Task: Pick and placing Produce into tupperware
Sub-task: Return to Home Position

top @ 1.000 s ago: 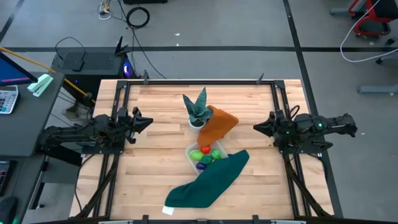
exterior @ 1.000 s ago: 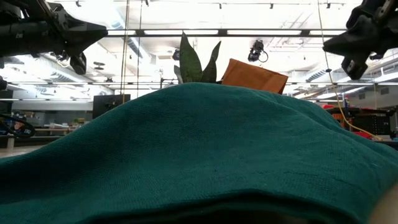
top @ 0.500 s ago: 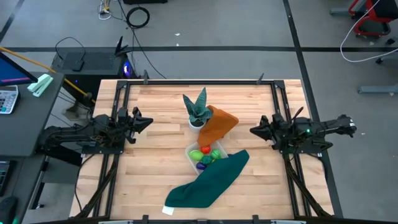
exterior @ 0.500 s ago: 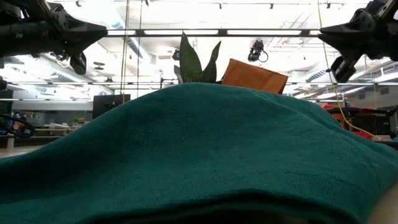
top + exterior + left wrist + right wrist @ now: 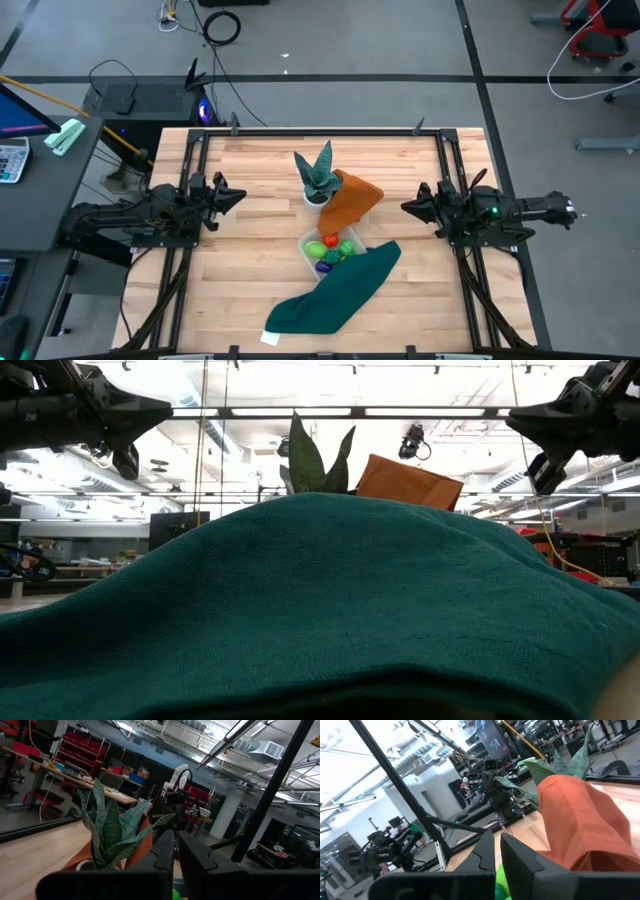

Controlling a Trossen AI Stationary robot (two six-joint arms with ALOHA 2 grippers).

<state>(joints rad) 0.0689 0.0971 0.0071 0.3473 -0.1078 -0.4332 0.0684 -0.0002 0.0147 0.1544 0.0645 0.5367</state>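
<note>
Jaws of both grippers sit pressed together on nothing: the left gripper [image 5: 238, 197] hangs over the left of the pale wooden table [image 5: 250, 250], the right gripper [image 5: 406, 207] over its right. Between them, well apart from both, lies the small clear plastic tupperware box [image 5: 303, 243] holding the toy produce [image 5: 329, 241]. A dark green cloth [image 5: 335, 290] overlaps it, with an orange cloth [image 5: 352, 200] and a spiky potted plant [image 5: 318, 175] just beyond

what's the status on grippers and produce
Left gripper shut, empty, left side. Right gripper shut, empty, right side. Produce in tupperware. Green cloth overlaps its corner.
</note>
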